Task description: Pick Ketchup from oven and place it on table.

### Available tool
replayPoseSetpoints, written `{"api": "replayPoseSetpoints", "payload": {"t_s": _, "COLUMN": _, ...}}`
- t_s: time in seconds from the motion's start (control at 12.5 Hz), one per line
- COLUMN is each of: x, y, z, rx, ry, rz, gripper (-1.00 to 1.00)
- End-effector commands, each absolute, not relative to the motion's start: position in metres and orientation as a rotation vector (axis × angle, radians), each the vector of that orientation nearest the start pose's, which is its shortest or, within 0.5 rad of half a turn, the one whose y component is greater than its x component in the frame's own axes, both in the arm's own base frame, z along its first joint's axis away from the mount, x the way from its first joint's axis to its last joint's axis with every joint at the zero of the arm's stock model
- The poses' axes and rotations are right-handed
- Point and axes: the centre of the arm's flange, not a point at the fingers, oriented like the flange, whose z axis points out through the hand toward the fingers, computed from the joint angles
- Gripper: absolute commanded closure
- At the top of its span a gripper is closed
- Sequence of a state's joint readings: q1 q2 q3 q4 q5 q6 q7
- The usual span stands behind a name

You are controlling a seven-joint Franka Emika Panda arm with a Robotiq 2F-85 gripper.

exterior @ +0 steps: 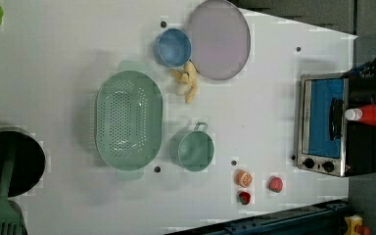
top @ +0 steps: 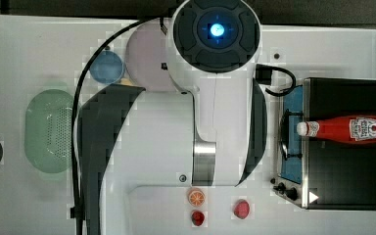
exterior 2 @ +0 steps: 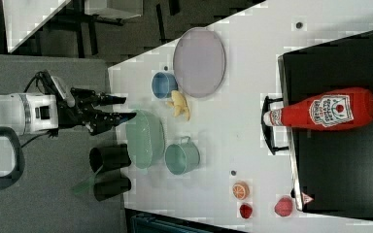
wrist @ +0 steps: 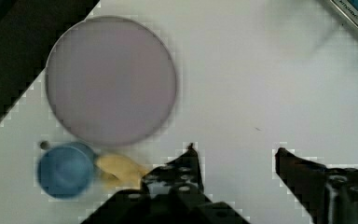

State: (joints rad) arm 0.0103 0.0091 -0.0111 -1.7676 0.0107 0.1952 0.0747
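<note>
The ketchup [exterior 2: 323,111] lies on its side on top of the oven [exterior 2: 340,160] at the right view's right, long axis across the frame, white cap toward the oven's front edge. The gripper [exterior 2: 118,108] hangs at the right view's left, well apart from the bottle (whole worktop [exterior 2: 252,145] between). Jaws apart, holding nothing, touching nothing.
</note>
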Motion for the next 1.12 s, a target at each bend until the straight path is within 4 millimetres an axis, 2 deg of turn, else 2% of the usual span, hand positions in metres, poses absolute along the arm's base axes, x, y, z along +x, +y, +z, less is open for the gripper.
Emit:
{"api": "replayPoseSetpoints", "payload": {"t_s": 0.08, "x": 0.42, "y": -0.029, "z": 0.623, "rx": -2.833, "ry": 1.294, "rz": 0.004, "gripper": -0.58}}
{"api": "replayPoseSetpoints", "payload": {"t_s": 0.24, "x": 0.42, "y": -0.03, "z": 0.623, "rx": -2.831, "ry": 1.296, "rz": 0.001, "gripper": -0.99}}
{"api": "replayPoseSetpoints", "payload": {"t_s": 0.48, "x": 0.427, "y": -0.05, "z": 0.624, "rx": -2.781, "ry": 1.341, "rz": -0.061, "gripper": -1.0}}
{"api": "replayPoseSetpoints", "payload": {"t_s": 0.64, "x": 0.434, "y": -0.081, "z": 0.621, "rx": -2.715, "ry": 1.41, "rz": -0.113, "gripper": -1.0}}
{"api": "replayPoseSetpoints", "payload": {"t_s": 0.8, "x": 0.44, "y": -0.12, "z": 0.609, "rx": -2.647, "ry": 1.501, "rz": -0.117, "gripper": -1.0}}
{"api": "replayPoseSetpoints", "payload": {"t_s": 1.12, "x": 0.443, "y": -0.199, "z": 0.564, "rx": -2.531, "ry": 1.702, "rz": -0.007, "gripper": -1.0}}
